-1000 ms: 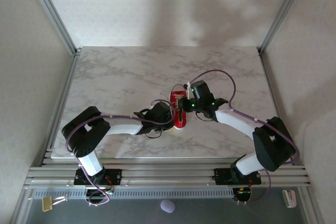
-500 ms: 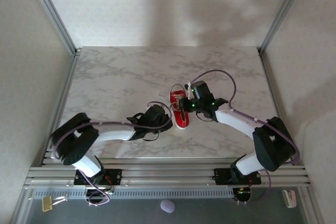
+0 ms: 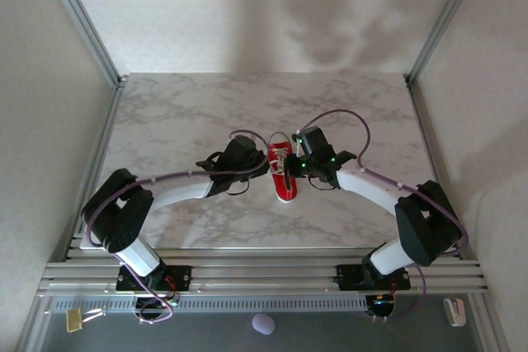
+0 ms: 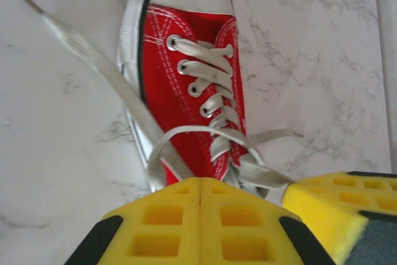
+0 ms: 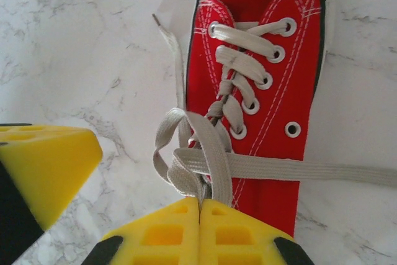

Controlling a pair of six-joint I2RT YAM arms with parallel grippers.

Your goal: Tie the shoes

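On the table (image 3: 165, 113), left claw (image 4: 200, 193) and right claw (image 5: 200, 206) clench, the right one apparently pinching the shoe (image 4: 167, 85) by its laces (image 5: 214, 153).

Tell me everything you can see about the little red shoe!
The red shoe is a small canvas sneaker with white stitching, metal eyelets and a white rubber edge. It sits upright on the marble table between the arms. Its white laces are threaded but untied, loose strands trailing off. The left gripper and right gripper are both shut, only the right pinching a strand near its ankle end.
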